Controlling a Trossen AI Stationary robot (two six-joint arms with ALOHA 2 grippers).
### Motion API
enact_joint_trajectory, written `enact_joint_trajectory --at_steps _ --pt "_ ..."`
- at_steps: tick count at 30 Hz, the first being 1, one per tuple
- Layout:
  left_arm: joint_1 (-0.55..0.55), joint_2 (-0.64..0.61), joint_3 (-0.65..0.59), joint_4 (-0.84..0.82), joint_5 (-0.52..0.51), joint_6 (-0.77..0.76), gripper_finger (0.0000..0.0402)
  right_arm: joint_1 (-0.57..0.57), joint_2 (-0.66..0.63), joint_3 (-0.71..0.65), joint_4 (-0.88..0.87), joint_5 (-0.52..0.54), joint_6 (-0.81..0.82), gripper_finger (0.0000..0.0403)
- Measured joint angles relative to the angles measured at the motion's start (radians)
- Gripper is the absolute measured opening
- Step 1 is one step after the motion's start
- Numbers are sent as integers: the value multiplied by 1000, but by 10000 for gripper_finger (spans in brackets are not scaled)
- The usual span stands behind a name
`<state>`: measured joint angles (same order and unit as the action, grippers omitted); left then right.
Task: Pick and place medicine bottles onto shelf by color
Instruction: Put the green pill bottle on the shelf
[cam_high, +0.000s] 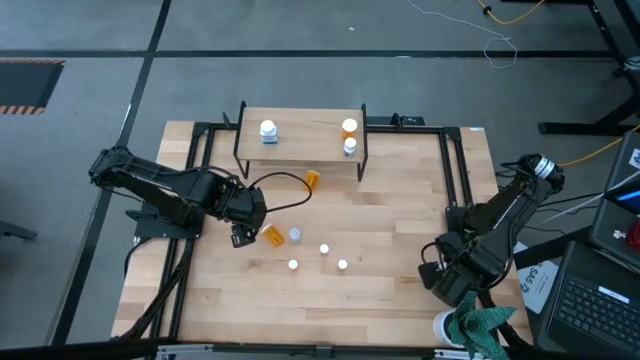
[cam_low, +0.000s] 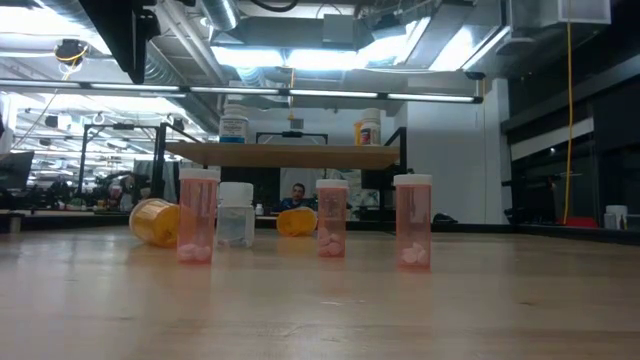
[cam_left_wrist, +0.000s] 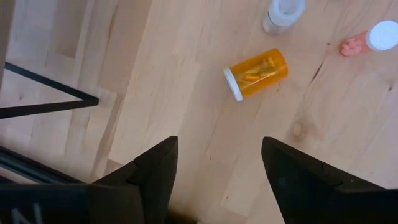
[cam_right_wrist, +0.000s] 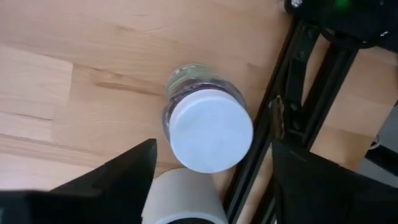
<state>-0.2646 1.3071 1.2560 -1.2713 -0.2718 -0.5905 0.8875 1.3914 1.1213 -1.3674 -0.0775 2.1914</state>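
Left fingers (cam_left_wrist: 214, 168) spread above smooth wood table (cam_left_wrist: 186, 93), cylindrical amber bottle (cam_left_wrist: 256, 73) lying sideways, right fingers (cam_right_wrist: 211, 168) spread

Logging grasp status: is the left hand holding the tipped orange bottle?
No. The left hand is open and empty, with the tipped orange bottle lying on the table beyond it.

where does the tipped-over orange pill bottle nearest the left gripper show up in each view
High view: orange bottle lying on its side, just right of the open left gripper.
Low view: lying at far left.
Left wrist view: upper middle, white cap toward the fingers.
Right wrist view: not in it.
Shared landmark: the clear upright bottle beside it.
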Motion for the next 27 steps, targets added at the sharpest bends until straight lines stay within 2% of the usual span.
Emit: enact_joint_trajectory --at_steps 8,14,18,24,27 --pt "0 0 0 0 0 0 228 0 6 -6 23 -5 -11 329" --pt "0 0 0 0 -1 0 228 0 8 -141 162 -69 1 325" --pt "0 0 0 0 -1 0 228 0 8 -182 220 1 4 324" --pt "0 0 0 0 -1 0 228 -2 8 -181 225 -3 3 320" --pt "0 0 0 0 -1 0 228 -2 8 -172 227 3 3 300"
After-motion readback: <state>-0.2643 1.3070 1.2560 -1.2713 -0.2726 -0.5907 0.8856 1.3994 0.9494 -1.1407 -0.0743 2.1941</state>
